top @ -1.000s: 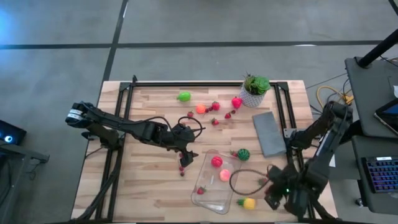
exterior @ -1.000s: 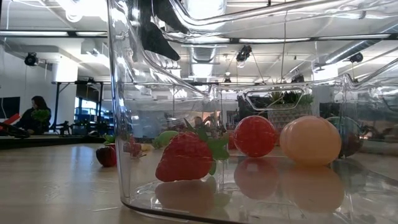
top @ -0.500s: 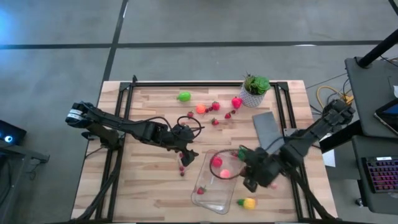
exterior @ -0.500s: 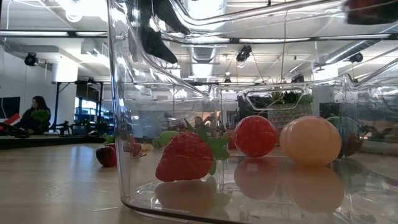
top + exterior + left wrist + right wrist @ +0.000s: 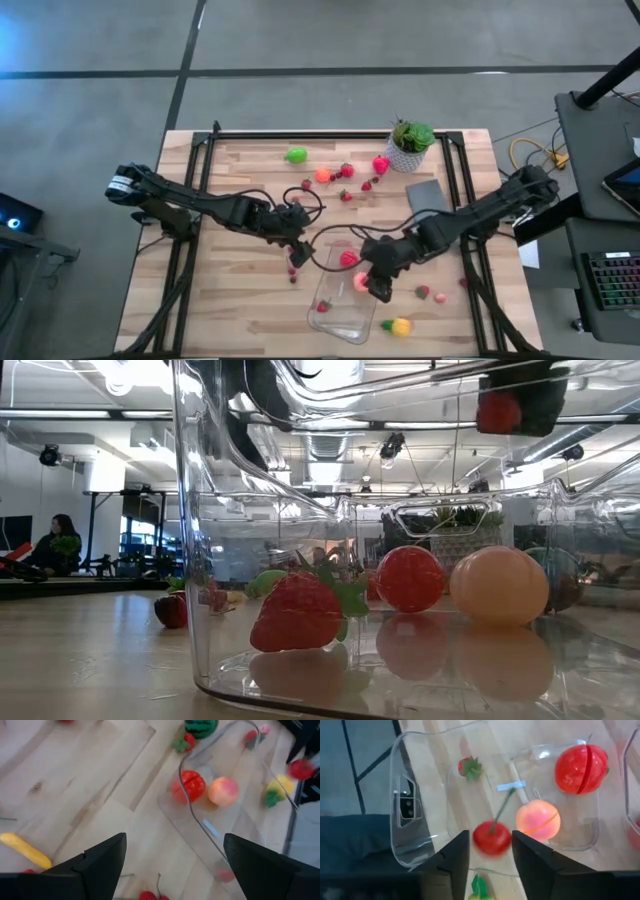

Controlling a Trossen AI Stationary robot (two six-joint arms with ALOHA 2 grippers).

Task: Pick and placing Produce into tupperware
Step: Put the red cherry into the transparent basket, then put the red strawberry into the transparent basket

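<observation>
The clear tupperware (image 5: 330,322) stands at the table's near middle and holds a strawberry (image 5: 470,767), a red tomato (image 5: 581,768) and a peach (image 5: 538,821). My right gripper (image 5: 491,851) hovers over it, shut on a red cherry (image 5: 491,838); in the low view the cherry (image 5: 497,412) hangs high above the tupperware floor. My left gripper (image 5: 175,870) is open over bare wood just left of the tupperware (image 5: 186,802). More produce lies loose: a green piece (image 5: 296,155), an orange one (image 5: 322,174), a yellow one (image 5: 400,326). My right gripper pinches the cherry's round red body (image 5: 482,840) between its two fingers, which point down from above. The cherry is lifted clear over the tupperware. Its green stem (image 5: 504,806) sticks out beyond the fingertips.
A potted plant (image 5: 410,143) stands at the far right and a grey slab (image 5: 424,193) lies below it, partly under my right arm. Small red pieces (image 5: 422,292) lie right of the tupperware, cherries (image 5: 293,268) left of it. A yellow stick (image 5: 24,851) lies near my left gripper.
My right arm has swept from the table's near right corner toward the left, carrying the cherry, and now reaches over the tupperware. Small red pieces that it covered now show on the wood. My left arm has moved slightly.
</observation>
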